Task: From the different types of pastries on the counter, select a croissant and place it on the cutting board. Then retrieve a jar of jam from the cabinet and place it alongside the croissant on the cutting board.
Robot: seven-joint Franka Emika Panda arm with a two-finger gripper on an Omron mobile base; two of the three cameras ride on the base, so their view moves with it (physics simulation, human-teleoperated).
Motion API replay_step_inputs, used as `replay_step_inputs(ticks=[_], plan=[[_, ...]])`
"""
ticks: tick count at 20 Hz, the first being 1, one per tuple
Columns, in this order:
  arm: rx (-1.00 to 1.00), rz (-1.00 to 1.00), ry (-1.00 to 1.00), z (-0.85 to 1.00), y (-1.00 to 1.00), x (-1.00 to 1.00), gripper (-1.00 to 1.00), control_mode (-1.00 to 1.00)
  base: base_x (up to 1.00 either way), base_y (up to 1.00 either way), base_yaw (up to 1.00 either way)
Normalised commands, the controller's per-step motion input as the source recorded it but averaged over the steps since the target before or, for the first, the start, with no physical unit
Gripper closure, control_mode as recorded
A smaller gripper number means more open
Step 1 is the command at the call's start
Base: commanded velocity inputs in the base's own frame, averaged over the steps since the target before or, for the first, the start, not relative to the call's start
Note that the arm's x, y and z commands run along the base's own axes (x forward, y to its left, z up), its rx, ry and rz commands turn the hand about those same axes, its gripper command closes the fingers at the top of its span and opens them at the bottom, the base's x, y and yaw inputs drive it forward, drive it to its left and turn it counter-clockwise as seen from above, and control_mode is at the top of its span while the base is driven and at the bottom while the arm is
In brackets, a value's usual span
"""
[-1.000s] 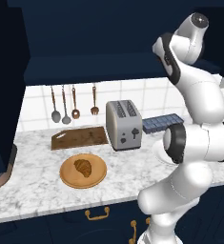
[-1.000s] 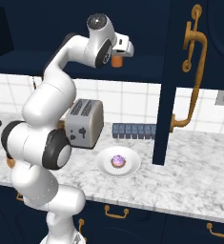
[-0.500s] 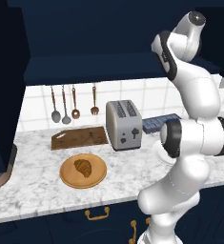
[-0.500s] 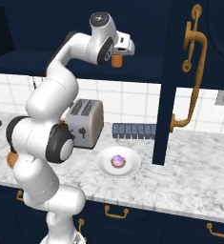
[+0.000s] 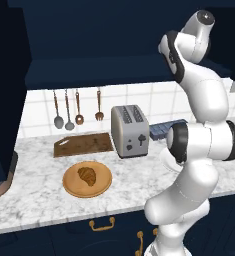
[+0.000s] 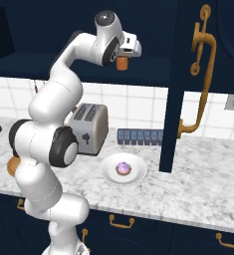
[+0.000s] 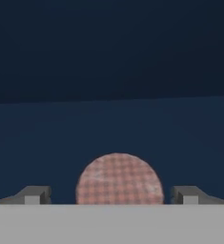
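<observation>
The orange-brown jar of jam (image 6: 121,63) stands inside the open navy cabinet (image 5: 89,40), just under my hand. My gripper (image 6: 122,56) is open and comes down over it. In the hand view the jar's round checked lid (image 7: 119,178) sits between the fingertips (image 7: 35,195), with a small gap on each side. The golden-brown croissant (image 5: 87,175) lies on a round tan plate (image 5: 71,187) on the marbled counter (image 5: 34,200). Behind it the dark-brown cutting board (image 5: 84,144) lies bare. The purple-pink frosted pastry (image 6: 123,168) rests on a white plate (image 6: 108,175).
A silver toaster (image 5: 130,131) stands right of the cutting board. The cabinet door (image 6: 188,74) with its brass handle hangs open to the right of my hand. Utensils (image 5: 69,112) hang on the tiled wall. A dark blue tray (image 6: 138,135) lies behind the white plate.
My hand has edged slightly further in over the jar, and the upper arm has shifted a little. The jar has stayed where it was.
</observation>
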Motion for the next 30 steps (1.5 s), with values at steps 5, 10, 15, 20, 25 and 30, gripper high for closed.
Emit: replay_step_inputs(ticks=[5,10,15,20,25,30], plan=[[-0.06,0.00,0.08,-0.23,0.15,0.00,1.00,-1.00,0.00,0.00,0.00],[0.00,0.00,0.03,-0.04,0.00,0.02,1.00,-1.00,0.00,0.00,0.00],[0.20,0.03,0.10,0.92,0.10,-0.15,1.00,-1.00,0.00,0.00,0.00],[0.11,-0.05,0.00,0.05,0.72,-0.78,1.00,-1.00,0.00,0.00,0.00],[0.12,-0.13,-0.12,-0.91,0.81,-1.00,1.00,-1.00,0.00,0.00,0.00],[0.13,-0.14,-0.14,-0.88,0.76,-1.00,1.00,-1.00,0.00,0.00,0.00]])
